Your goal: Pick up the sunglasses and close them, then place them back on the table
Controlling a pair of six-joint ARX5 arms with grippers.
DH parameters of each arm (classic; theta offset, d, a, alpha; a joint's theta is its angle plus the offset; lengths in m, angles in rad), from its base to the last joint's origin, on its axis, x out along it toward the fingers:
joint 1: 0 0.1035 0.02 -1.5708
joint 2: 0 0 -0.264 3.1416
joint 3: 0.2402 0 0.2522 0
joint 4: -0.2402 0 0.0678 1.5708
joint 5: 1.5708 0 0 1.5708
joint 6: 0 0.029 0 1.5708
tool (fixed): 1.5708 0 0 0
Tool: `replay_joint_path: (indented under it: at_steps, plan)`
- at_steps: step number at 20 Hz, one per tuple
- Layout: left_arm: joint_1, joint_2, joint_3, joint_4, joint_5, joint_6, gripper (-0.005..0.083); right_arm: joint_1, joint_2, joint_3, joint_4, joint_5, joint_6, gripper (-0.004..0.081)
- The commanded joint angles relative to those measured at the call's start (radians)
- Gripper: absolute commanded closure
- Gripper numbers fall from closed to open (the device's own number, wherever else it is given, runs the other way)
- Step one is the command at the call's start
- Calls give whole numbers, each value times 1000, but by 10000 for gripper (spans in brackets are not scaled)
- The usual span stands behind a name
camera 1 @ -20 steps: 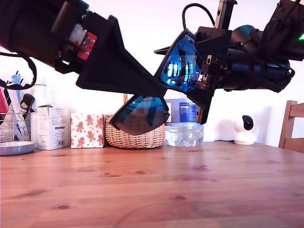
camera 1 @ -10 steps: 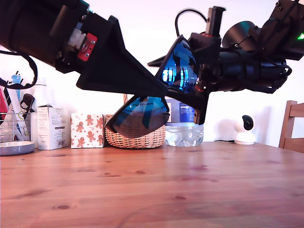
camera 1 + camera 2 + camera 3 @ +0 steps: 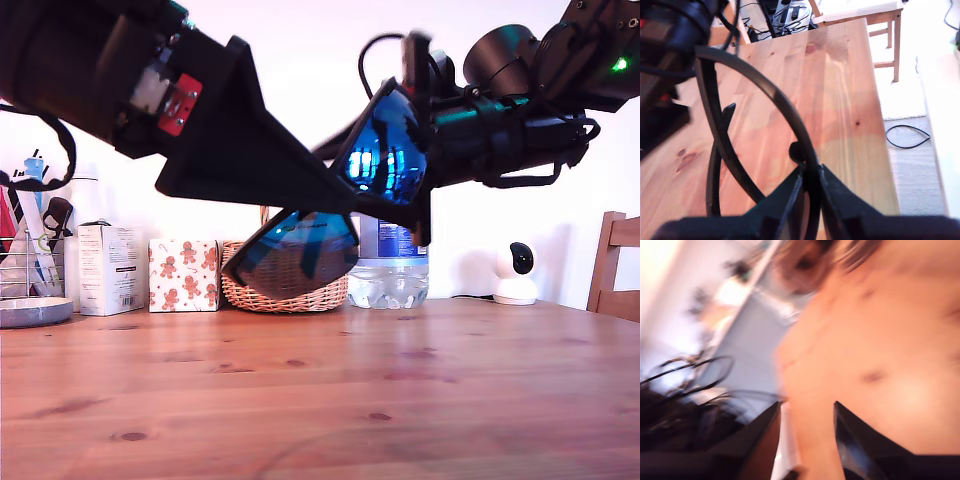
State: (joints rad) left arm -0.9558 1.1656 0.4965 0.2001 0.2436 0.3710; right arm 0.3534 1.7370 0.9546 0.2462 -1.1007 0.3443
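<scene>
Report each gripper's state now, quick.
My first gripper: claw shut on the black wraparound plastic sunglasses with blue mirrored lenses.
My second gripper: claw open, nothing seen between its fingers.

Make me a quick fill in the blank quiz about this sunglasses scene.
1. The sunglasses hang in the air above the wooden ____.
2. My first gripper is shut on the sunglasses' ____.
3. Their mirrored lenses look ____.
4. Beside the water bottle stands a wicker ____.
Missing words: table; frame; blue; basket.

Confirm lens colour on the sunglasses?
Mirrored blue on the sunglasses, black frame; clearest in the exterior view.
</scene>
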Motion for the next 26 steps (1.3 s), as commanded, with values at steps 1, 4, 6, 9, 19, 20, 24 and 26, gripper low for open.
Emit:
replay_joint_path:
  at_steps: [1, 4, 6, 9, 19, 20, 24, 26]
  plan:
    - [-5, -8, -13, -8, -13, 4, 797, -23, 1, 3, 4, 40, -46, 676]
    - [-5, -8, -8, -29, -20, 3, 797, -48, -3, 3, 2, 124, -85, 781]
    - [-5, -8, 0, -55, -37, 3, 797, -54, -23, 3, -8, 211, -113, 781]
    - [-4, -8, 3, -82, -54, -5, 797, -53, -88, 3, -80, 403, -230, 781]
    - [9, -8, 7, -112, -69, -16, 797, -24, -354, -138, -88, 953, -365, 781]
    - [13, -8, 7, -120, -69, -16, 797, -41, -374, -164, -69, 950, -365, 781]
    - [27, -8, 7, -129, -68, -17, 797, -177, -451, -244, -53, 903, -371, 781]
    - [31, -8, 7, -126, -68, -35, 797, -241, -497, -278, -45, 890, -368, 781]
